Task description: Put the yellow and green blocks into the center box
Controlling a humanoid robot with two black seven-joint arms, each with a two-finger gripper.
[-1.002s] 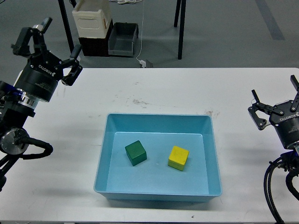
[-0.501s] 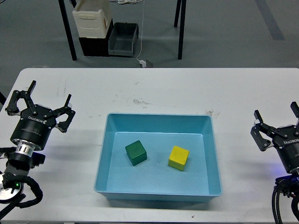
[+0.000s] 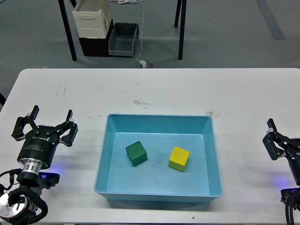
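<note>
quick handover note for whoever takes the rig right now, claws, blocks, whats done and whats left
Left claw: open, empty, over the table left of the blue box.
Right claw: partly out of view at the right edge, nothing seen in it, open or shut cannot be told.
Green block and yellow block: both on the box floor, apart, green to the left.
Done: both blocks are in.
Left: nothing to place.
</note>
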